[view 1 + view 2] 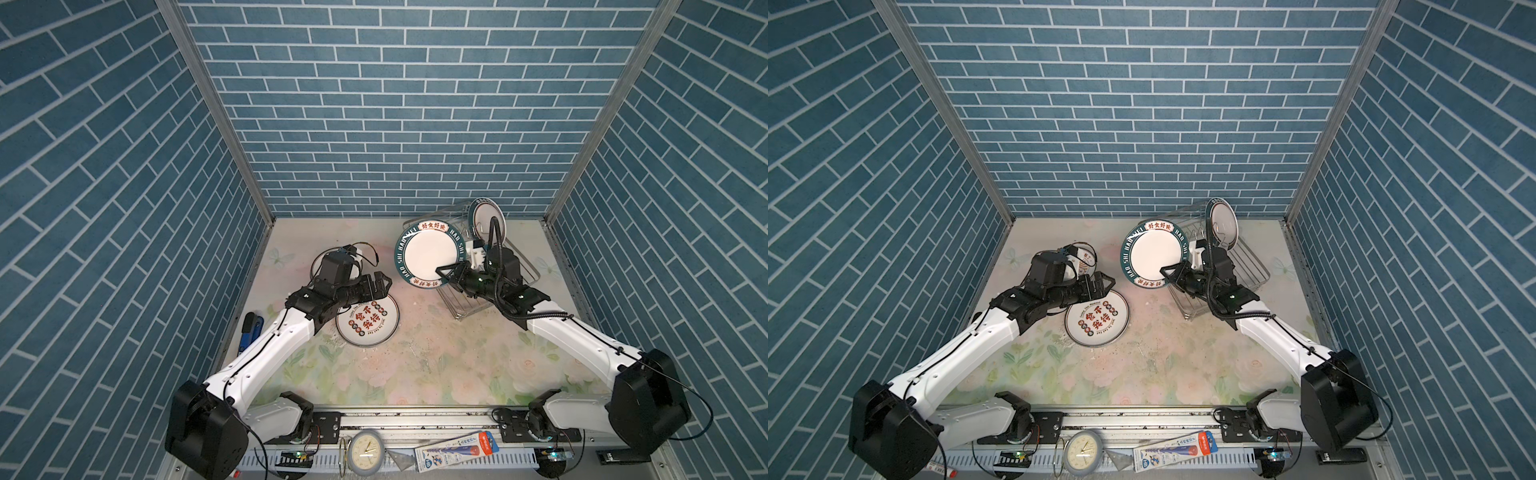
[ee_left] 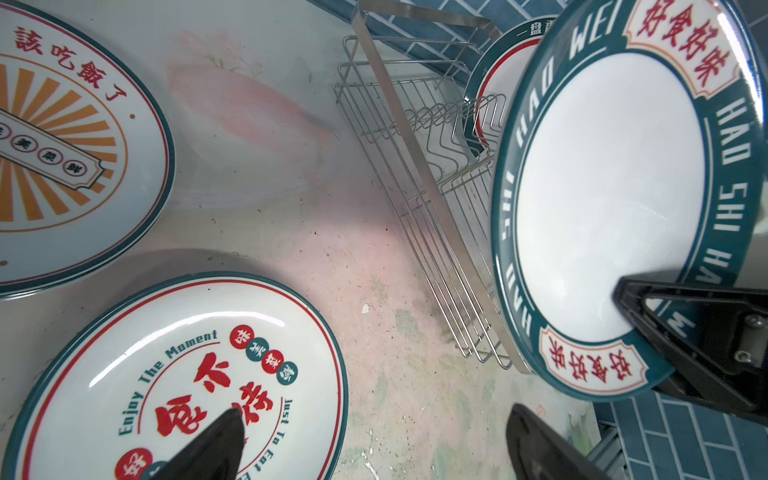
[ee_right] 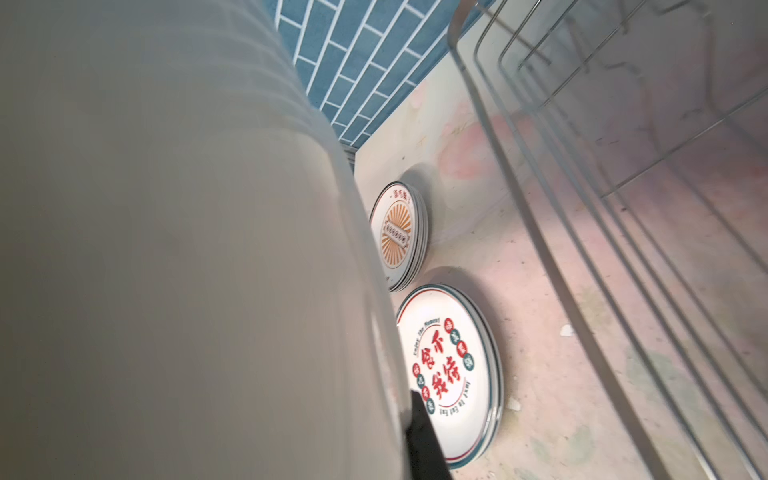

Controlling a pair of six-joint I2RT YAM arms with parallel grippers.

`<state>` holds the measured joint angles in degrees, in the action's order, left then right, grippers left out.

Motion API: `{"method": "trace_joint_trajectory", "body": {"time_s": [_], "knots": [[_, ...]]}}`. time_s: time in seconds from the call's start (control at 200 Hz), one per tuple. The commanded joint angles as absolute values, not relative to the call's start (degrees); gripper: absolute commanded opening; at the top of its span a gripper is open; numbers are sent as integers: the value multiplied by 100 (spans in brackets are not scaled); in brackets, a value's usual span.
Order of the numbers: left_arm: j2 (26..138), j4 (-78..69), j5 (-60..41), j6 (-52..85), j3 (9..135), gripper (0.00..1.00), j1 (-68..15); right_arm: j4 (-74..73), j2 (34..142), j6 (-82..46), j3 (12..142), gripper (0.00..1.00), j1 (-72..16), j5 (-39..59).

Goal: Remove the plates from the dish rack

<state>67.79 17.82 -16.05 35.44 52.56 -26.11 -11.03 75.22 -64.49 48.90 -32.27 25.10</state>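
My right gripper [image 1: 446, 272] [image 1: 1169, 272] is shut on the lower rim of a white plate with a green lettered rim [image 1: 428, 253] [image 1: 1156, 253] [image 2: 611, 199], held tilted above the table to the left of the dish rack [image 1: 528, 270] [image 1: 1250, 257] [image 2: 415, 166]. Its pale back [image 3: 166, 249] fills much of the right wrist view. Another plate [image 1: 486, 220] [image 1: 1223, 222] stands upright at the rack's far end. A red-character plate [image 1: 368, 322] [image 2: 187, 374] and a sunburst stack [image 2: 62, 145] [image 3: 397, 235] lie on the table. My left gripper [image 1: 384, 284] [image 2: 376, 409] hovers open above the red-character plate's edge.
Blue brick walls close in the back and both sides. A blue-handled tool [image 1: 249, 332] lies at the table's left edge. On the front rail sit a small grey clock [image 1: 365, 453] and a packaged pen [image 1: 455, 451].
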Motion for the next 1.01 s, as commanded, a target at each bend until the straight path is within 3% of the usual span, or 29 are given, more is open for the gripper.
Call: {"method": "trace_joint_trajectory", "body": {"time_s": [0.0,0.43,0.68,1.0], "knots": [[6755,1480,-1741,3599,5213,99,-2576,-2371,7638,-7090,4747,0,-3444,2720],[6922,849,-2095,3790,5120,88,-2532,-3153,8060,-7424,4716,0,-3840,3004],[6846,320,-2443,4015,4997,66,-2504,-3509,8517,-7576,4781,0,-3963,3378],[6865,170,-2670,4152,4889,29,-2417,-3710,8703,-7612,4855,0,-4001,3496]]}}
